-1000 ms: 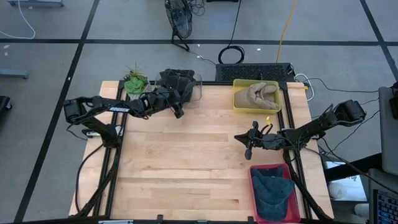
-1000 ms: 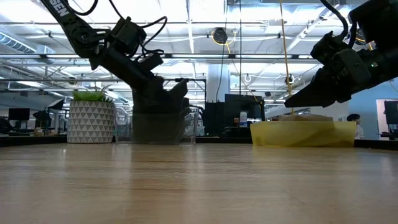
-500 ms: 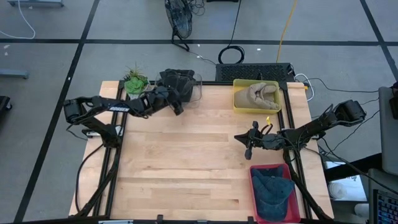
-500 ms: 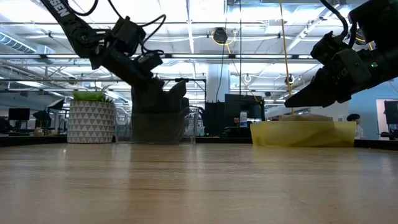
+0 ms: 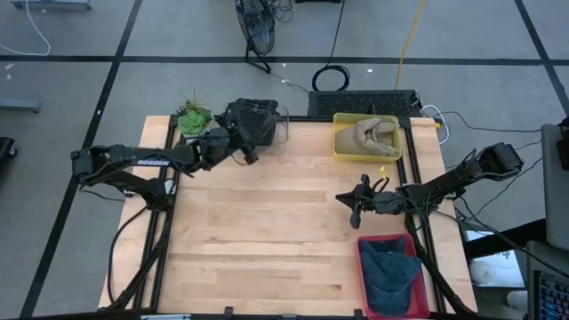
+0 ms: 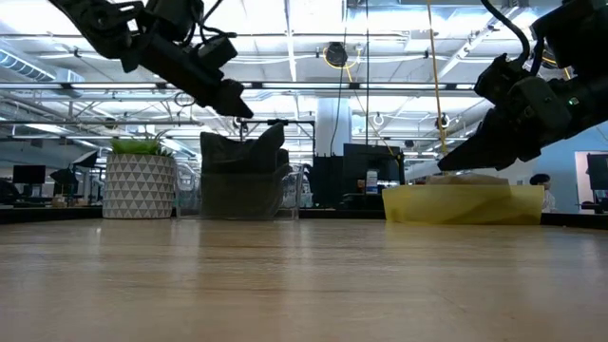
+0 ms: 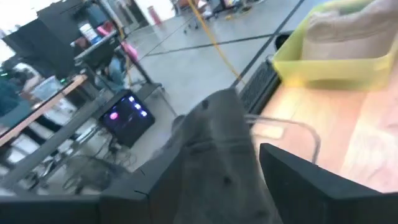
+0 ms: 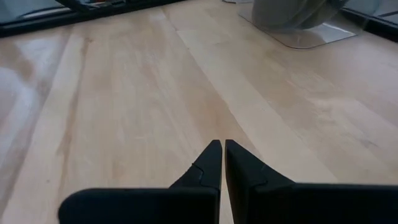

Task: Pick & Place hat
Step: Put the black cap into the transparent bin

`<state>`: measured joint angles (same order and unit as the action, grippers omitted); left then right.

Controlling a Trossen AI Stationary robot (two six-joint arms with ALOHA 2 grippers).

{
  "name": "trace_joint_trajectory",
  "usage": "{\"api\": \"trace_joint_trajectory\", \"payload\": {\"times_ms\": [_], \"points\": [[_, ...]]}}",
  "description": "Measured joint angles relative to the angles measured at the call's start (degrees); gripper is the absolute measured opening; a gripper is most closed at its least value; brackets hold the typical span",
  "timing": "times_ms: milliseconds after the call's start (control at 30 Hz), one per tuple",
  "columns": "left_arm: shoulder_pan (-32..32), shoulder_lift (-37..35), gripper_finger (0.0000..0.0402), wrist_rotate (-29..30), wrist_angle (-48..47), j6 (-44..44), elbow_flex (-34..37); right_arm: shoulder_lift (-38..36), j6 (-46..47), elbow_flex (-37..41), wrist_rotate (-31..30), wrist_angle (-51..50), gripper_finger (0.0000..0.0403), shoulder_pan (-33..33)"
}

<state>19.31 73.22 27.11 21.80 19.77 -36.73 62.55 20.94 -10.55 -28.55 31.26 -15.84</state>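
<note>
The dark hat (image 5: 253, 118) sits in a clear bin (image 5: 278, 133) at the far edge of the worktop (image 5: 267, 231), towards its far left corner; in the low view the hat (image 6: 241, 157) stands up out of the bin (image 6: 241, 195), its crown pointing upward, and in the left wrist view it fills the space between the left arm's two dark fingers (image 7: 298, 180) as a grey folded shape (image 7: 221, 149). The left claw (image 5: 246, 153) is at the near side of that bin, raised off the wood, its fingers spread apart and gripping nothing; the low view shows it (image 6: 233, 103) above and beside the hat's top, not touching it. Just beside the bin, at the far left corner, stands a small green plant (image 5: 193, 116) in a patterned pot (image 6: 139, 185). Farther along the far edge, towards the far right corner, a yellow bin (image 5: 366, 151) holds a tan hat (image 5: 372, 133). At the near right corner a red bin (image 5: 364, 258) holds a blue hat (image 5: 389, 276). The right claw (image 5: 353, 209) hangs over the right side of the worktop, between the yellow and red bins, its fingers (image 8: 211, 163) pressed together with nothing between them, above bare wood.
</note>
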Motion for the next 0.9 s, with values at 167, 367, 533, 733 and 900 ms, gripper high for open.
{"api": "trace_joint_trajectory", "payload": {"times_ms": [167,367,533,733,900], "points": [[2.4,0.0,0.0182,-0.4,-5.7,-4.1,0.0,0.0,-0.6,0.0,0.2,0.9,0.0000,0.0],[6.1,4.3,0.0121,-8.2,-4.5,-7.8,0.1,0.0,-1.3,0.0,0.1,2.0,0.0000,0.0],[7.9,8.4,0.0083,-7.6,-1.0,-7.8,0.0,0.0,-2.1,0.0,0.1,2.8,0.0000,0.0],[8.4,11.8,0.0051,-15.4,1.7,-5.6,0.0,0.0,-2.1,0.0,0.1,2.7,0.0000,0.0],[8.3,13.0,0.0030,-15.2,2.1,-6.1,0.0,0.0,-2.1,0.0,0.1,2.7,0.0000,0.0]]}}
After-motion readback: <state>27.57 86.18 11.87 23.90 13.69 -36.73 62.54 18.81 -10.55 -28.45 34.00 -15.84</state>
